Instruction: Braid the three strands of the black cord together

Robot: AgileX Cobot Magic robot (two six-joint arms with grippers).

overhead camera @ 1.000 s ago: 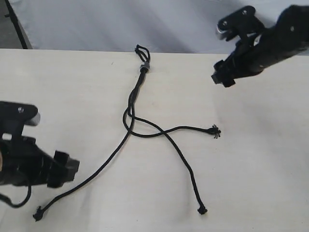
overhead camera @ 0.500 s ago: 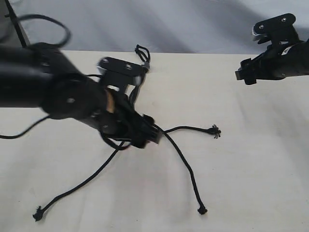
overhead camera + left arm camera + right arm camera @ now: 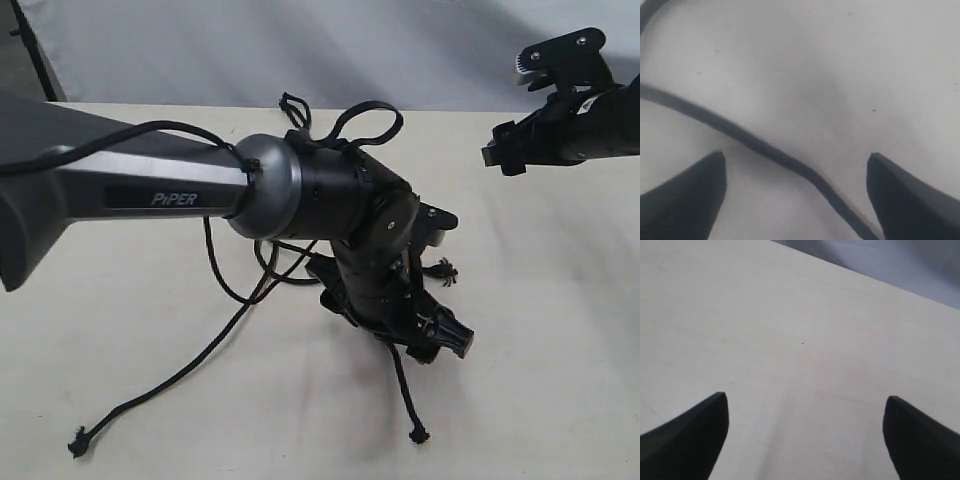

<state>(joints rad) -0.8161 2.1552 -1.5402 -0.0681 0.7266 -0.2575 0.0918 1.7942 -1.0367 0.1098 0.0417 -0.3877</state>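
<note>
So the black cord (image 3: 232, 318) is lying on the pale surface (image 3: 560, 330) with its little loop (image 3: 291, 103) right up at the far edge, about midway along it. The three strands (image 3: 160, 385) fan out toward the near edge. One runs all the way down to the near left corner, and its knotted tip (image 3: 77, 441) sits just short of the edge. Another ends at a tip (image 3: 419, 435) close to the near edge, right of the middle. The third has a frayed tip (image 3: 443, 270) poking out just beside the wrist of the left arm (image 3: 330, 200). That arm stretches in from the left edge across the middle of the surface and covers the spot where the strands cross, so no idea how they overlap there. The left tool (image 3: 448, 343) is down low over the strand that heads to the near edge. In the left wrist view its fingers (image 3: 687, 200) are spread apart with one strand (image 3: 765, 147) lying flat on the surface between them, not pinched. The right tool (image 3: 497, 157) hangs above the far right corner, well apart from the cord. Its fingers (image 3: 685, 432) are spread too, with only bare surface under them.
</note>
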